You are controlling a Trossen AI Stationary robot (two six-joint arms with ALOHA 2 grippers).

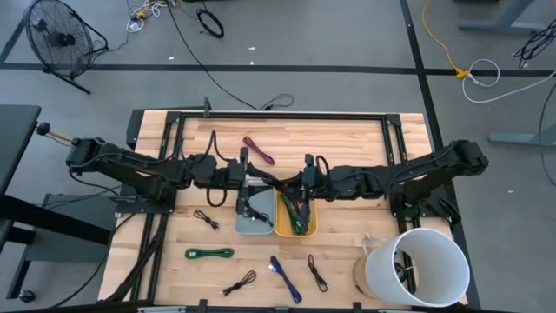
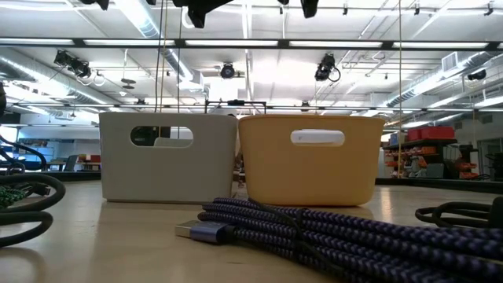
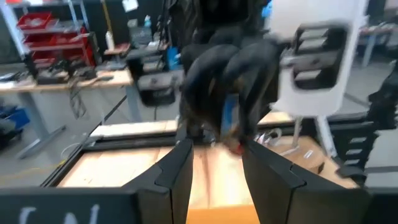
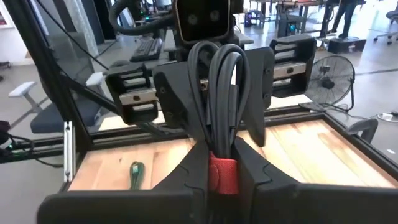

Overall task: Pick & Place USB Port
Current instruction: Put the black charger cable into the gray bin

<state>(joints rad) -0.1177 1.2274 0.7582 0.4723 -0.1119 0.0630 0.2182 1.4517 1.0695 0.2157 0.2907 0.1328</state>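
My right gripper [image 4: 222, 169] hangs over the yellow bin [image 1: 311, 224] at the table's middle and is shut on a black cable [image 4: 221, 81] with a red band. The cable's loop reaches out past the fingertips toward the left gripper. My left gripper [image 3: 217, 180] faces it from above the grey bin [image 1: 243, 224], open, with nothing between its fingers. In the low view the grey bin [image 2: 169, 157] and the yellow bin [image 2: 310, 161] stand side by side on the table. The yellow bin holds green and red cables [image 1: 295, 216]. My right gripper pinches the black cable between its two fingers at the red band [image 4: 222, 174]. Several strands of the bundled loop [image 4: 219, 68] run on past the fingertips, lifted clear above the bins.
Loose cables lie on the table: maroon [image 1: 258, 149] at the far side, black [image 1: 206, 219], green [image 1: 209, 253], black [image 1: 240, 283], blue braided [image 1: 285, 278] with its USB plug [image 2: 200, 230], and black [image 1: 317, 272]. A white cylinder [image 1: 417, 265] stands at the near right corner.
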